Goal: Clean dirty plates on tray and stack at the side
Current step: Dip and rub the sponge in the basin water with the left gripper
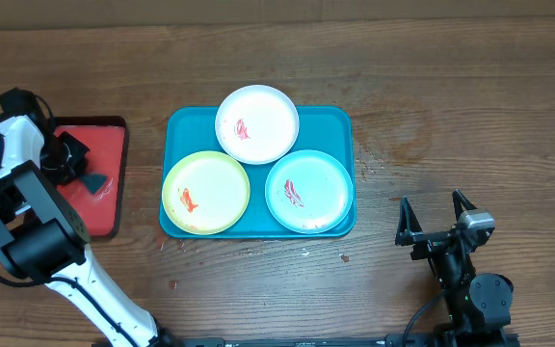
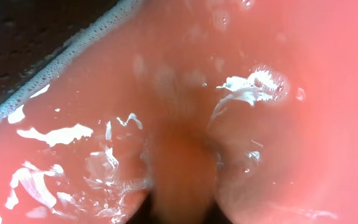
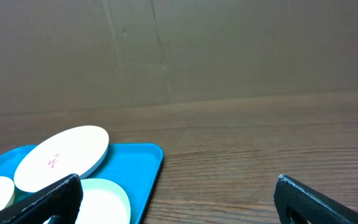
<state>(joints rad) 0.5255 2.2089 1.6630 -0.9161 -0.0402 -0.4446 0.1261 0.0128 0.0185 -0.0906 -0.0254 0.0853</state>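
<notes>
The teal tray [image 1: 340,130] lies mid-table with three plates on it: white [image 1: 268,130] at the back, yellow-green [image 1: 215,183] front left, light blue-green [image 1: 318,178] front right. Each plate has a red smear. My right gripper [image 1: 436,220] is open and empty, above the wood to the right of the tray. Its wrist view shows the tray [image 3: 143,163], the white plate [image 3: 64,155] and the blue-green plate [image 3: 107,199] beside my open fingers [image 3: 179,208]. My left gripper [image 1: 77,164] is low over the red tray [image 1: 104,140]. Its jaws [image 2: 182,208] are a blur.
The red tray with the dark rim sits at the far left. Up close its surface [image 2: 303,143] is wet, with white foam streaks. Bare wood table [image 1: 451,106] lies to the right of the teal tray. A brown wall [image 3: 229,50] stands behind the table.
</notes>
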